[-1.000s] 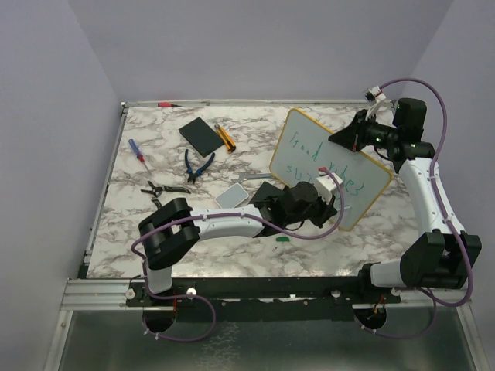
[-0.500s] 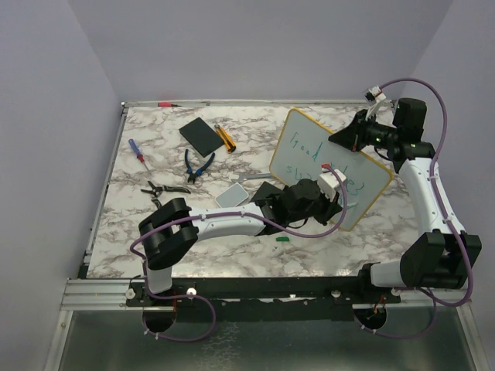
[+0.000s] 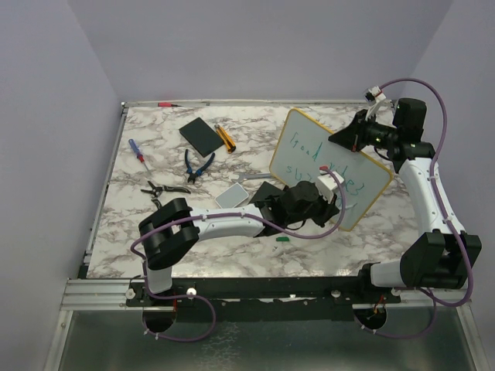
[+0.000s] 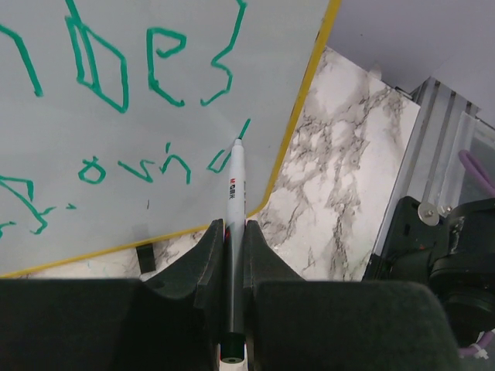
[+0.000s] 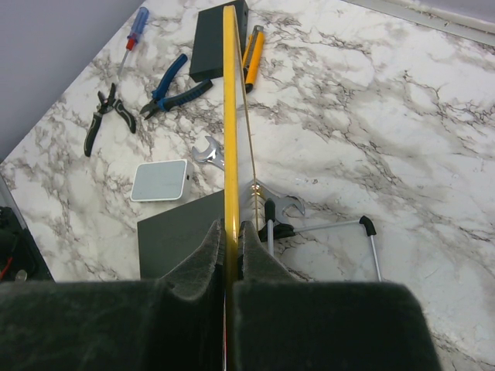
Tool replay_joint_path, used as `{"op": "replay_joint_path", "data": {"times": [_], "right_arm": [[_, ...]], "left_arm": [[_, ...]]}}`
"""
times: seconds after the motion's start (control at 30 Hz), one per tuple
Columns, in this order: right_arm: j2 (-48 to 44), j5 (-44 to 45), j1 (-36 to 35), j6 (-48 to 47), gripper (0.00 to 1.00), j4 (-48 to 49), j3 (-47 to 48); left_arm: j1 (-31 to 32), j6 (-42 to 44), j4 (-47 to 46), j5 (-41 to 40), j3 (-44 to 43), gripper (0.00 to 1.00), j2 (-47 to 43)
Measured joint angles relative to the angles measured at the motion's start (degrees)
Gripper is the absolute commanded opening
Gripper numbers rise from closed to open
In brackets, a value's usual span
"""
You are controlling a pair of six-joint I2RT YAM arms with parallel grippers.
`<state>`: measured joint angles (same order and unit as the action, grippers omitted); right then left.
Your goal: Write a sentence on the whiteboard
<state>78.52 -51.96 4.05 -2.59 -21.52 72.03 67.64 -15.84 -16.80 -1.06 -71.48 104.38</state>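
Note:
The whiteboard point(image 3: 303, 136), white with a yellow rim, stands tilted at the table's right. My right gripper point(image 3: 341, 141) is shut on its upper rim; in the right wrist view the rim point(image 5: 229, 116) runs edge-on between the right gripper's point(image 5: 230, 229) fingers. The sentence point(image 4: 116, 73) is green lettering in two lines, also seen from above point(image 3: 308, 145). My left gripper point(image 4: 234, 232) is shut on a white marker point(image 4: 235, 185). Its tip touches the board by a short green stroke near the lower right corner. From above, the left gripper point(image 3: 331, 190) sits in front of the board's lower part.
On the left lie a black slab point(image 3: 200, 135), an orange knife point(image 3: 225, 137), blue pliers point(image 3: 198, 165), a screwdriver point(image 3: 137, 151), black pliers point(image 3: 162, 188) and a pale pad point(image 3: 231, 196). A green cap point(image 3: 282, 239) lies near the front. Just left of the board lie a wrench point(image 5: 209, 152) and another black slab point(image 5: 178, 239).
My left gripper with the marker has barely moved at the board's lower right. The right arm and the board have stayed put.

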Motion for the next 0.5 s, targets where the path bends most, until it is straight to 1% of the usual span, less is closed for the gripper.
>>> {"op": "replay_joint_path", "data": {"times": [0.23, 0.5], "right_arm": [[0.0, 0.0, 0.0, 0.0, 0.01, 0.0, 0.0], [0.0, 0.0, 0.0, 0.0, 0.01, 0.0, 0.0]], "left_arm": [[0.0, -0.5, 0.1, -0.7, 3.0, 0.00, 0.0], [-0.1, -0.4, 0.1, -0.8, 3.3, 0.00, 0.0]]}}
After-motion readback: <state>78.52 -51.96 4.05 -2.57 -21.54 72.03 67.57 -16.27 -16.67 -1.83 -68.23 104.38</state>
